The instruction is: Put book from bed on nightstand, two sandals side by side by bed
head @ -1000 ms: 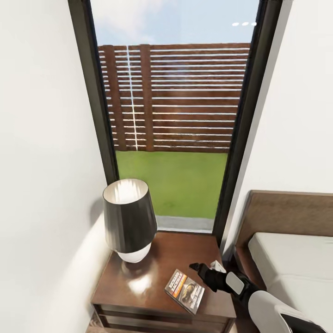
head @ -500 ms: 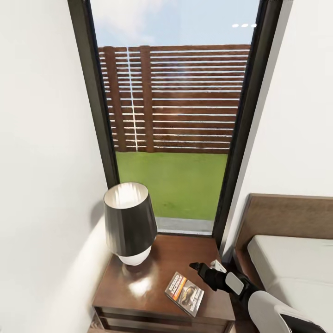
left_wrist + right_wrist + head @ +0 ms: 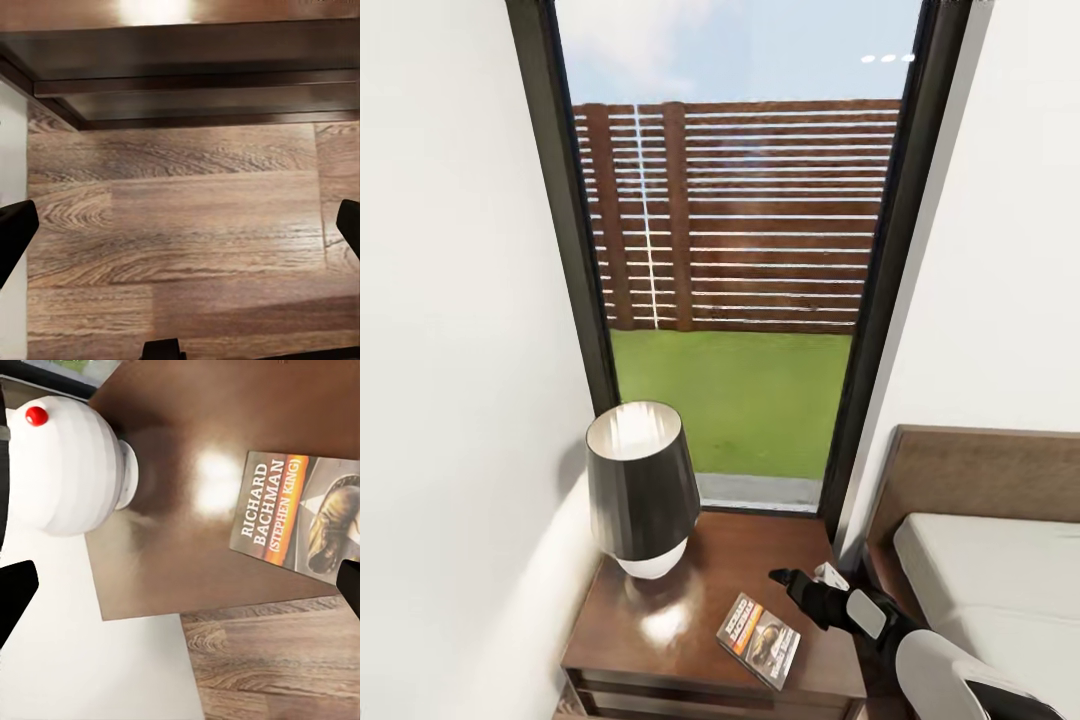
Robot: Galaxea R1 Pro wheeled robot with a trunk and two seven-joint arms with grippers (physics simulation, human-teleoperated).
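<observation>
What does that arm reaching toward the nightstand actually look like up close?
The right arm has glossy white rounded shells joined by black segments, with a pale grey panel on the black wrist. It ends in a right claw with two black fingers. Both wrist views show black fingertips at the edges.

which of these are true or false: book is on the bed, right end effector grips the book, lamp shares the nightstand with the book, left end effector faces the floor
1. The book is on the bed. False: it lies flat on the nightstand.
2. The right end effector grips the book. False: it is open and apart from the book.
3. The lamp shares the nightstand with the book. True.
4. The left end effector faces the wooden floor. True; its fingers are spread open.
</observation>
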